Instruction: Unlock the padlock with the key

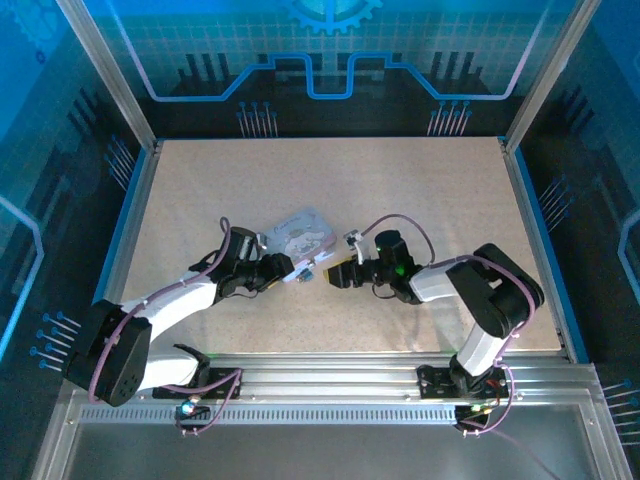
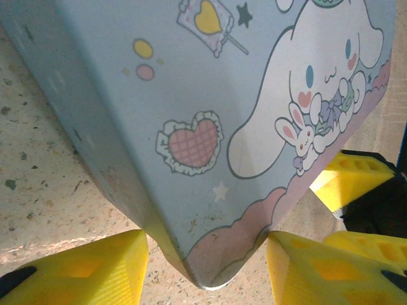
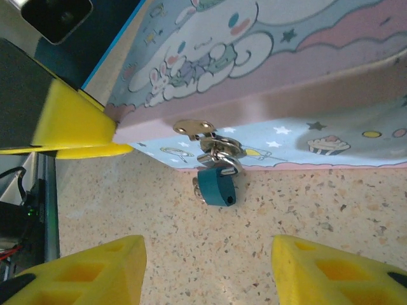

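The padlock (image 3: pixel 217 186) is small and dark teal. Its silvery shackle passes through the metal hasp (image 3: pixel 216 149) on the front of a grey-blue tin box (image 3: pixel 267 57), and it hangs just above the tabletop. My right gripper (image 3: pixel 206 273) is open a short way in front of it, with bare table between the fingers. My left gripper (image 2: pixel 206 270) is shut on the near corner of the tin box (image 2: pixel 191 127). From above, the left gripper (image 1: pixel 283 270) and right gripper (image 1: pixel 335 273) face each other across the padlock (image 1: pixel 307 270). The key is in the padlock.
The tin box (image 1: pixel 300 235) lies near the middle of the speckled table (image 1: pixel 400 180). A raised frame with blue edges borders the table on the left, right and back. The left gripper's yellow finger (image 3: pixel 76 127) shows beside the box in the right wrist view.
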### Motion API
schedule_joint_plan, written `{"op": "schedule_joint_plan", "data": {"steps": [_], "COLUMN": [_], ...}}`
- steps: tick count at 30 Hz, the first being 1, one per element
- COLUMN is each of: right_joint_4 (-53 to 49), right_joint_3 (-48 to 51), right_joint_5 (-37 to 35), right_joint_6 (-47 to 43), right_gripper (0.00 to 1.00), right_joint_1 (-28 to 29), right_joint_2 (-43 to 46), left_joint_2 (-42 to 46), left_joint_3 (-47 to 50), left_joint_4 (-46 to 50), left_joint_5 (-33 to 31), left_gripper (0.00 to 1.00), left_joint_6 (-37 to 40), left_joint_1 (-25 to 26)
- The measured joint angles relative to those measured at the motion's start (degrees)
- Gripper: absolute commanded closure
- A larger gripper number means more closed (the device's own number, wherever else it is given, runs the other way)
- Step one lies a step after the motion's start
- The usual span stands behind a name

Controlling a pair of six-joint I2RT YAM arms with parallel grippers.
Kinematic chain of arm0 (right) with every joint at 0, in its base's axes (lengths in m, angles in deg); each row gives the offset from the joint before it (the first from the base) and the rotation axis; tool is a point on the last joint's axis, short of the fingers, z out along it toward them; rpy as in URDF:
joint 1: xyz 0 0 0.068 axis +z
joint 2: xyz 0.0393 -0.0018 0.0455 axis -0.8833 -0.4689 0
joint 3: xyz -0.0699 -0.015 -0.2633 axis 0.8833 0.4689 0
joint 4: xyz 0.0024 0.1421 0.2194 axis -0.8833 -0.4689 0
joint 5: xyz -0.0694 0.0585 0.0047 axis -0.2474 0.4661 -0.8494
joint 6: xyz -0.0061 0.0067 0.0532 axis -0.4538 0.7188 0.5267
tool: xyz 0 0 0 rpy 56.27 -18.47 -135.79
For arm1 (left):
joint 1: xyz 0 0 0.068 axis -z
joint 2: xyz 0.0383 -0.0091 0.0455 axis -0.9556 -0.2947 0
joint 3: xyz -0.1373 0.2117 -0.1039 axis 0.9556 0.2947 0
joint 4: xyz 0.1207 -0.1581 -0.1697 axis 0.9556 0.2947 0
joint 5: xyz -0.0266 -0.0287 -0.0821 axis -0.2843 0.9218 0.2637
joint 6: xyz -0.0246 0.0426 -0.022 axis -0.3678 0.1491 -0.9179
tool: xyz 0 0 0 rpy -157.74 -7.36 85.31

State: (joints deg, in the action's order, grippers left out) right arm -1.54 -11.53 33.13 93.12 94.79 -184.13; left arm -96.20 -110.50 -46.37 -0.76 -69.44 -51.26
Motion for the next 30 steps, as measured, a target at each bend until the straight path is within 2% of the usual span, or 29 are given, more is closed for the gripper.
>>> {"op": "schedule_joint_plan", "data": {"steps": [10, 30], "right_joint_4": [3.34, 3.41], "right_joint_3": [-4.11, -10.56], "right_joint_5": [1.27, 4.87], "right_joint_6": [-0.39, -0.39], "right_gripper": [0.47, 0.52], "right_joint_1": [1.38, 1.38], "right_joint_2": [-6.86, -13.79], "left_joint_2": [-0.09, -0.09], "left_joint_3": [0.02, 0.31], "left_joint_4": [-0.20, -0.61], "left_joint_5": [0.00, 0.04], "left_gripper": [0.47, 0.47], "left_joint_6": [-0.02, -0.04], "left_joint_1": [0.00, 0.00]}}
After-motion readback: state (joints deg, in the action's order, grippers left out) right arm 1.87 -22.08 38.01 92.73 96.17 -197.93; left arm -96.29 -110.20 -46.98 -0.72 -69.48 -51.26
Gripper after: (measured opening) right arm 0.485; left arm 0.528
